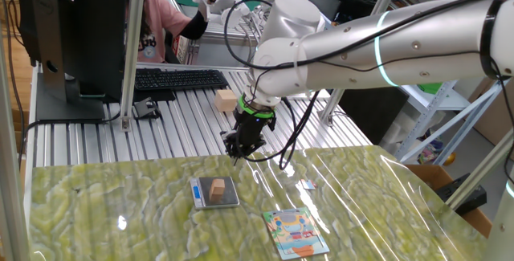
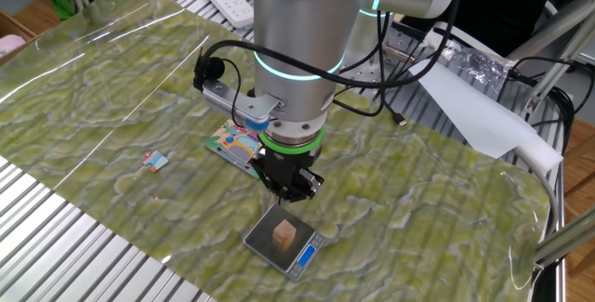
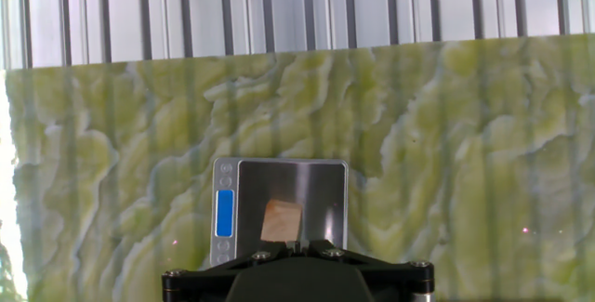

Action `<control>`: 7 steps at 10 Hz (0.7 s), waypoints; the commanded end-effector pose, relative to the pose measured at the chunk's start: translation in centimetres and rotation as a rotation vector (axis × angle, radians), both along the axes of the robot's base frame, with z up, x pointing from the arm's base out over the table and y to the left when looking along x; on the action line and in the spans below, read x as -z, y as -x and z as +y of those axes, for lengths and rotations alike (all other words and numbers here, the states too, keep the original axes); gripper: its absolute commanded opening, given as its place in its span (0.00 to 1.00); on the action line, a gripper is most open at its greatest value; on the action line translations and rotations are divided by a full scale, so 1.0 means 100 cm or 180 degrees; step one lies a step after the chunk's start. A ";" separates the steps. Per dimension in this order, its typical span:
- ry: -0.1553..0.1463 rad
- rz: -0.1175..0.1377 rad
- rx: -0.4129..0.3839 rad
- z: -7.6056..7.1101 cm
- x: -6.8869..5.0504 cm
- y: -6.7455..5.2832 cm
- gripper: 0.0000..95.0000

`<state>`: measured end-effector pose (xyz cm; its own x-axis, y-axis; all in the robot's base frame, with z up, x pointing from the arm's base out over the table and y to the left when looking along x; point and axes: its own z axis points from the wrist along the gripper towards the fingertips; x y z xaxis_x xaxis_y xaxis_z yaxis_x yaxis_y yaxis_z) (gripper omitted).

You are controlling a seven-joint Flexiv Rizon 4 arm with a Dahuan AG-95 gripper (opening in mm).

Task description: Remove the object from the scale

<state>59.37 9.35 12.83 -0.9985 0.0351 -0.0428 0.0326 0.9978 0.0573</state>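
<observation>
One closed gripper poised above a loaded scale: the approach step, before any grasp.

One fixed view: the gripper (image 1: 241, 150) hangs pointing down, jaws together and holding nothing, behind and above the scale (image 1: 215, 193), on whose platform the wooden cube (image 1: 217, 186) sits; a picture card (image 1: 295, 233) lies nearby on the green mat (image 1: 112, 205).
Other fixed view: the gripper (image 2: 288, 189) stands just above the scale (image 2: 284, 241), apart from the cube (image 2: 284, 235).
Hand view: the cube (image 3: 282, 221) rests on the platform (image 3: 316, 190) just ahead of the fingers. The next move probably calls for opening the jaws, centring over the cube, then descending.
</observation>
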 end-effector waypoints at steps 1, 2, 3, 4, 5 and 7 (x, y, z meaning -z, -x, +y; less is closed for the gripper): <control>0.0019 0.0007 0.0006 0.000 0.000 0.000 0.00; 0.0020 0.0007 0.0008 0.000 0.000 0.000 0.00; 0.0025 0.0006 0.0020 0.000 0.000 0.000 0.00; 0.0035 0.0007 0.0050 0.000 0.000 0.000 0.20; 0.0038 -0.0008 0.0092 0.000 0.000 0.000 0.40; 0.0046 -0.0010 0.0099 0.000 0.000 0.000 0.40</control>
